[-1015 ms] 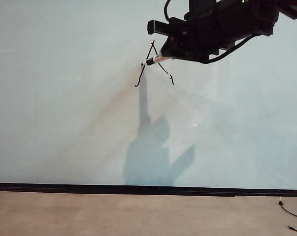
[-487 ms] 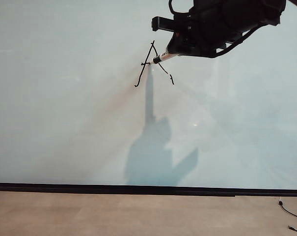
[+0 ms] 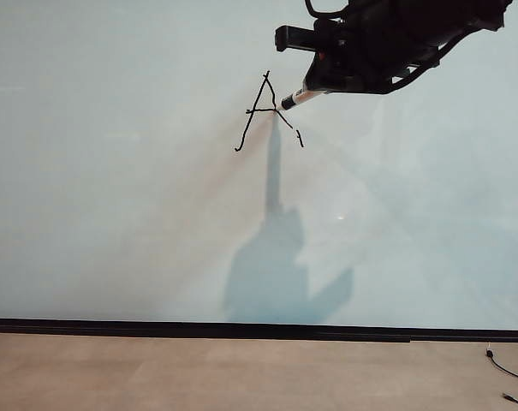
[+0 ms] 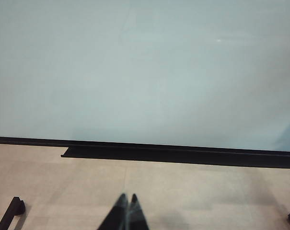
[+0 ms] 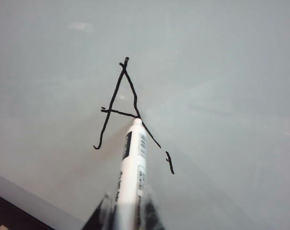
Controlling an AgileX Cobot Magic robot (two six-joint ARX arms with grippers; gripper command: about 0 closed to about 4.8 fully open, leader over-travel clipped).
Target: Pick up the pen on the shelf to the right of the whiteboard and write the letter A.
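exterior view has the right gripper (image 3: 314, 84) up high against the big glossy pale grey-white whiteboard (image 3: 113, 214), jaws pinching the slim white-barrelled pen (image 3: 297, 97) with its black tip at the right end of the crossbar of the thin, wobbly black letter a (image 3: 267, 116). right wrist view shows that tip touching the board where crossbar meets the right stroke. left gripper (image 4: 126, 211) sits low over the tan floor (image 4: 183, 191), jaws pressed together.
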